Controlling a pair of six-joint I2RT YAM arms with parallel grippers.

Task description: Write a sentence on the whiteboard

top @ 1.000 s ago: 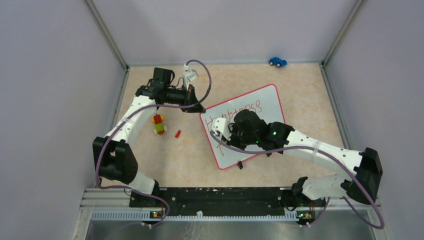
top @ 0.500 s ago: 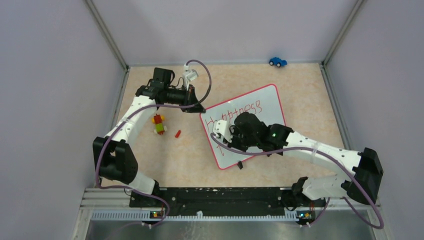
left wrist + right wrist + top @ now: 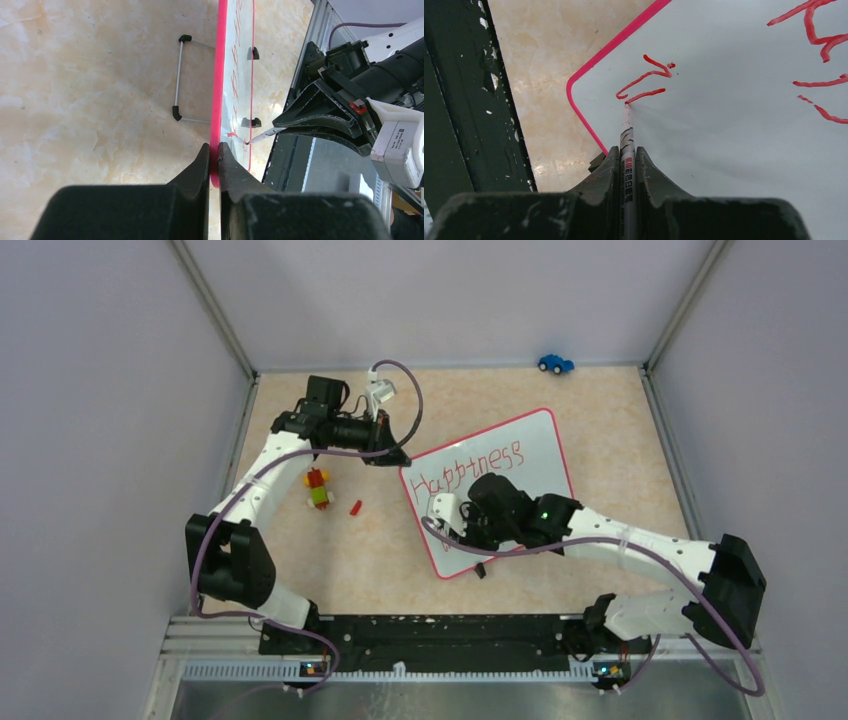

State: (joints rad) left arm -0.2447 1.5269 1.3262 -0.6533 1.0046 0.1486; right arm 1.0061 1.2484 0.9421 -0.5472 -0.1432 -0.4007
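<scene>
R tool [image 3: 626, 152], marker [image 3: 627, 131] slid nearer on whiteboard [image 3: 540, 452]; beige tabletop [image 3: 600, 405], lilac walls [image 3: 450, 300].

Whiteboard [image 3: 545, 465]: glossy white, pink-red frame, centre-right of the top view, skewed diagonally. Red sentence [image 3: 468, 468]: "Happiness" along its upper edge, with a few second-line strokes by the left frame edge.

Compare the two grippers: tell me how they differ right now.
The left gripper clamps the whiteboard's pink edge; the right gripper clamps a marker. The left sits at the board's corner, off its face; the right hangs over the face, marker tip touching it beside red strokes. Both are shut on something thin.
</scene>
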